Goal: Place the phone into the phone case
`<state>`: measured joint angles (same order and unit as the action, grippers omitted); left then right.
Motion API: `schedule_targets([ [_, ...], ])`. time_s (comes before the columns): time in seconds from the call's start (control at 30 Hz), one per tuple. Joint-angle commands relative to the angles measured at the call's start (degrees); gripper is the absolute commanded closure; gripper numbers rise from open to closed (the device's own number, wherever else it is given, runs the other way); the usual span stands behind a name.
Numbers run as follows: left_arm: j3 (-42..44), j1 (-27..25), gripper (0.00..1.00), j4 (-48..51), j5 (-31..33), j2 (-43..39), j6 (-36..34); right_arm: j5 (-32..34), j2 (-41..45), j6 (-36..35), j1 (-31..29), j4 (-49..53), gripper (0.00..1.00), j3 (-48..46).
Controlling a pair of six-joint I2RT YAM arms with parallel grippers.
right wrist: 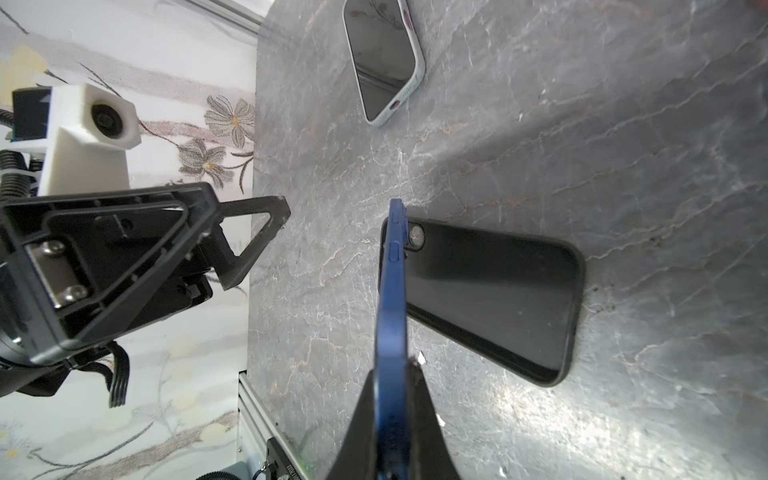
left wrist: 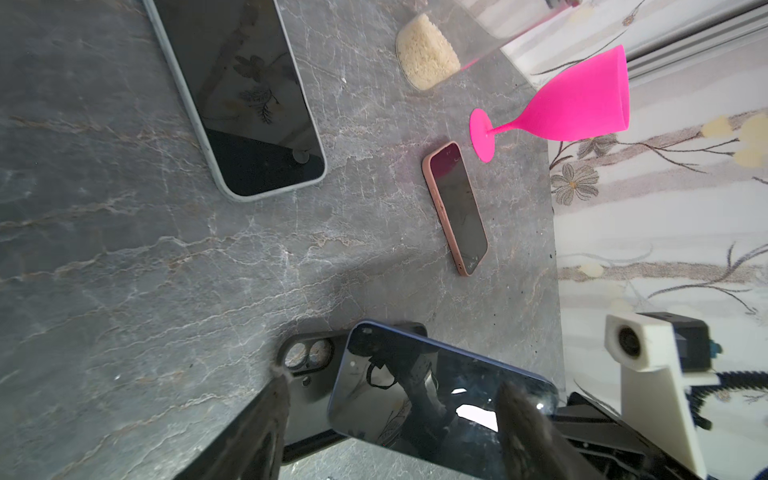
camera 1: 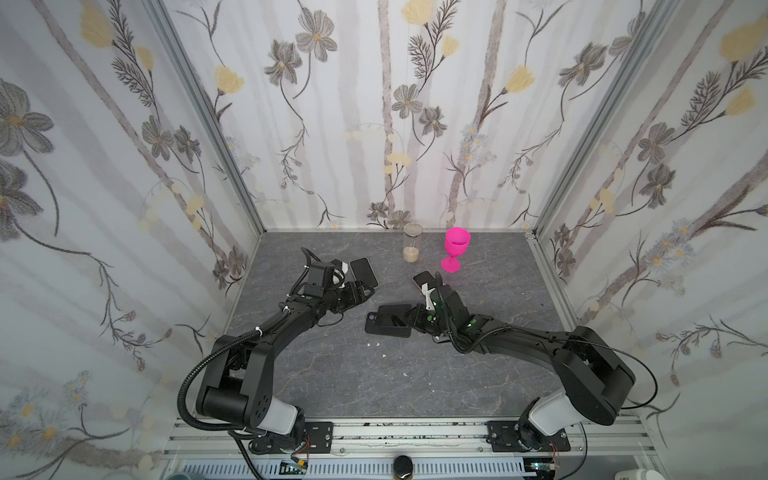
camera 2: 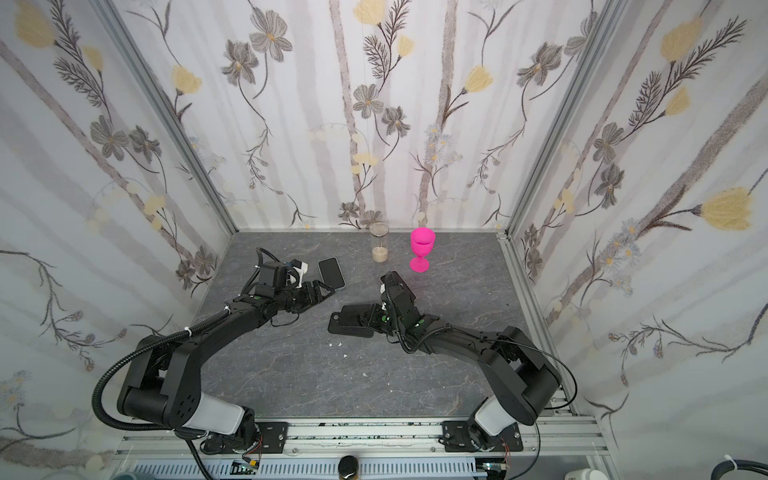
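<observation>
The right claw [right wrist: 392, 368] pinches the phone [right wrist: 390, 291] by one end, tilted on its edge. The phone case [right wrist: 490, 299] lies flat on the table [right wrist: 602, 124] just beneath and ahead of it, and their long axes are at an angle. The left claw [left wrist: 395, 386], spread and empty, is farther away.

Black phone case [camera 1: 384, 322] flat on grey table [camera 1: 332, 374], right hand [camera 1: 405, 319] at its end, pink goblet [camera 1: 456, 249] behind

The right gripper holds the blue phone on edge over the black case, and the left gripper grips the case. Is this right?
No: the left gripper is open and holds nothing, as the left wrist view shows. The right gripper holds the blue phone on edge over the black case.
</observation>
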<state>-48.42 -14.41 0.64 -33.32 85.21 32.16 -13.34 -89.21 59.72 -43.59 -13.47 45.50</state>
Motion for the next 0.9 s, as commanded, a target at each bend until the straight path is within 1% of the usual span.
schedule_targets([
  [0.0, 0.0, 0.0, 0.24, -1.6, -2.2, 0.3, 0.8, -4.1, -1.3, 3.6, 0.4, -7.5, 1.00, -0.3],
  [0.1, 0.0, 0.0, 0.24, -1.4, -2.0, 0.4, 0.6, -5.7, -1.8, 4.8, 0.4, -9.6, 1.00, -0.2],
  [0.17, -0.1, 0.0, 0.24, -1.3, -1.8, 0.5, 0.4, -6.2, -4.1, 5.1, 0.4, -10.2, 1.00, -0.1],
  [0.63, -0.6, 0.0, 0.25, 0.8, -0.3, 1.7, -0.1, -7.6, -7.8, 7.0, 1.1, -9.0, 1.00, -0.1],
  [0.73, 1.0, -0.8, 0.26, -0.7, 0.1, 1.7, 2.3, -7.5, -6.9, 6.9, 1.2, -7.5, 1.00, -0.8],
  [0.87, 8.5, -3.3, 0.27, -8.2, 2.2, 0.5, 8.1, -8.1, -4.2, 6.6, 1.5, -5.9, 1.00, -4.4],
])
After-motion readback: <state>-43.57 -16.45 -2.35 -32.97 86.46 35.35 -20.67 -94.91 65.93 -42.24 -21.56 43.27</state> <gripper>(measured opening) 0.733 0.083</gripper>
